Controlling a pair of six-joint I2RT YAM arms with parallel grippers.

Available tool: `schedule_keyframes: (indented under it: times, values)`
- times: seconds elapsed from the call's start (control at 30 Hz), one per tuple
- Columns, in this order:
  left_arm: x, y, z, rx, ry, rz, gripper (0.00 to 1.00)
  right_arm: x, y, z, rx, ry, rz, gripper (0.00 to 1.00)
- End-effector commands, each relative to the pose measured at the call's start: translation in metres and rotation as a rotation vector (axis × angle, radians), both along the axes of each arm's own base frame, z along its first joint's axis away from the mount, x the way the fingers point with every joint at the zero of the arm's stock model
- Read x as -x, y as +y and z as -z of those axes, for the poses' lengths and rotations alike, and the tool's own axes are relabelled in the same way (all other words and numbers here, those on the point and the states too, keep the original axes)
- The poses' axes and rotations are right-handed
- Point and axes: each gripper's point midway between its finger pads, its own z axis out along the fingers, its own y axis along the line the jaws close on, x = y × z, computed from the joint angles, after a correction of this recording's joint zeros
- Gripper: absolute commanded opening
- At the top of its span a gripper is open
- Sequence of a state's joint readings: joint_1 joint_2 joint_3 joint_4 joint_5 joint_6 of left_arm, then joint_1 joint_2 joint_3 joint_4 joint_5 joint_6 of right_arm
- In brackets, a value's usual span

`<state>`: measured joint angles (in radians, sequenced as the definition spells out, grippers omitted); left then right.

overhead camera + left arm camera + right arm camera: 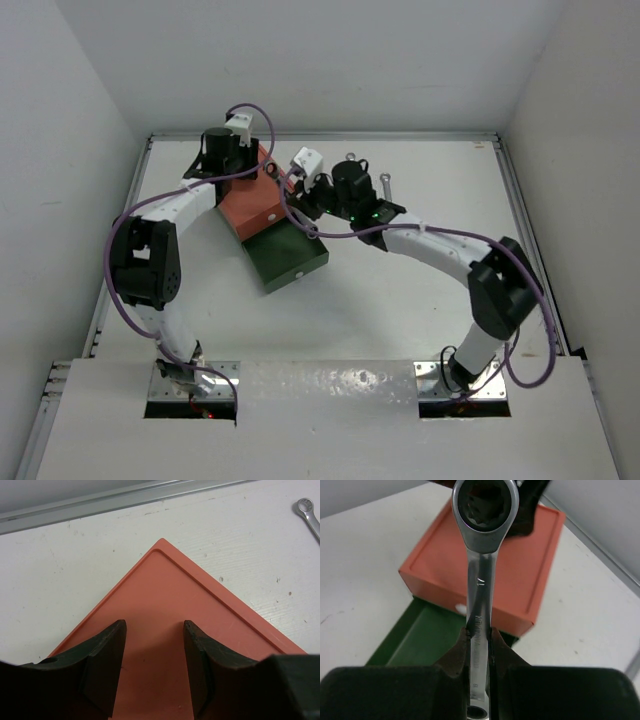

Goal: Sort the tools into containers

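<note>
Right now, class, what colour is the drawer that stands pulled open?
The drawer is dark green; the top view shows it best.

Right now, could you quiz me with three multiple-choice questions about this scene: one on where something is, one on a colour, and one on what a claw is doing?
1. Where is the left gripper?
A) over the orange-red box top
B) over bare table
C) beside the right arm's base

2. What colour is the drawer that stands open?
A) orange-red
B) dark green
C) white

3. What is the right gripper doing?
A) open and empty
B) shut on a silver wrench
C) shut on a hex key

Answers:
1 A: the orange-red surface lies right under its spread fingers.
2 B: the dark green drawer juts out below the orange-red part.
3 B: the wrench's shaft is pinched between its fingers.
</note>
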<state>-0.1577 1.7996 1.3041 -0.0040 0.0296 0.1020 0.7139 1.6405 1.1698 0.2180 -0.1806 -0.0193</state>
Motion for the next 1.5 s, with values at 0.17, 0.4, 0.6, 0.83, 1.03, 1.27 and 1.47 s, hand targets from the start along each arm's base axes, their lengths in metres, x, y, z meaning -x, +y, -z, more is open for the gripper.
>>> schedule_keyframes:
  times: [0.17,0.4,0.6,0.83,1.03,1.27,1.47]
  values:
    - [0.054,0.014,0.103,-0.069,0.359,-0.005,0.47,-0.005,0.064,-0.017,-0.167,-0.090,-0.142,0.00]
    - [0.053,0.019,0.105,-0.079,0.364,-0.014,0.47,0.014,0.052,0.045,-0.033,-0.010,-0.173,0.00]
    - [0.051,0.019,0.104,-0.082,0.361,-0.014,0.47,0.025,0.039,0.082,0.139,0.043,-0.214,0.00]
    - [0.051,0.019,0.105,-0.082,0.363,-0.015,0.47,0.037,0.039,0.114,0.285,0.052,-0.275,0.00]
    - [0.051,0.019,0.107,-0.083,0.366,-0.015,0.47,0.040,0.047,0.124,0.329,0.055,-0.314,0.18]
    - [0.051,0.019,0.107,-0.084,0.366,-0.016,0.47,0.035,0.061,0.071,0.201,0.017,-0.281,0.47]
    - [0.051,0.020,0.107,-0.085,0.367,-0.015,0.47,0.011,0.049,-0.003,0.032,0.004,-0.109,0.51]
